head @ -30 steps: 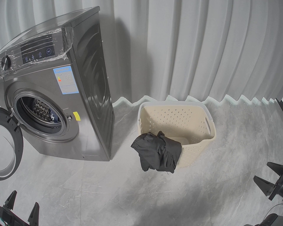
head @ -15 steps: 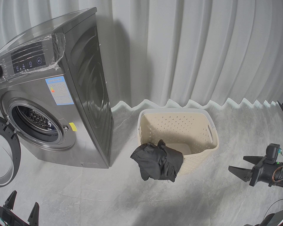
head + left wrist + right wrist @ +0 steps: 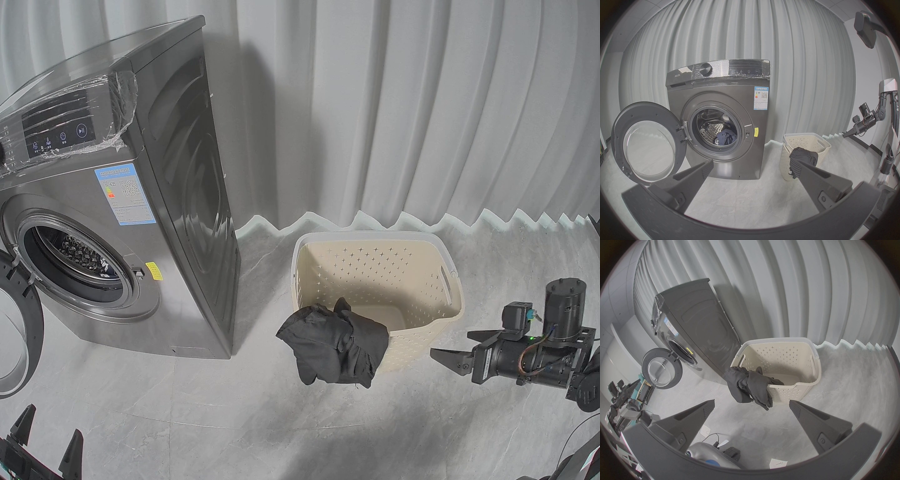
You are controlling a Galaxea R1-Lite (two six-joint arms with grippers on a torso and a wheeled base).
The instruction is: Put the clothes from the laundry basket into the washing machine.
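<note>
Washing machine [image 3: 125, 187] sits on the left side of the floor [image 3: 250, 406], door [image 3: 12, 331] swung open, a dark blue cloth [image 3: 726, 137] inside. The laundry basket [image 3: 375, 262] stands near it by the curtain [image 3: 406, 112], with a black garment [image 3: 334, 344] draped over its front rim. Right gripper [image 3: 450, 344] hangs just right of the basket, fingers apart, empty. Left gripper [image 3: 52, 422] sits low before the machine, also apart.

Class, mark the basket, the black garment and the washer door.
basket [image 3: 375, 234], head view, back rim.
black garment [image 3: 334, 340], head view, its bunched middle.
washer door [image 3: 648, 150], left wrist view, its glass window.
</note>
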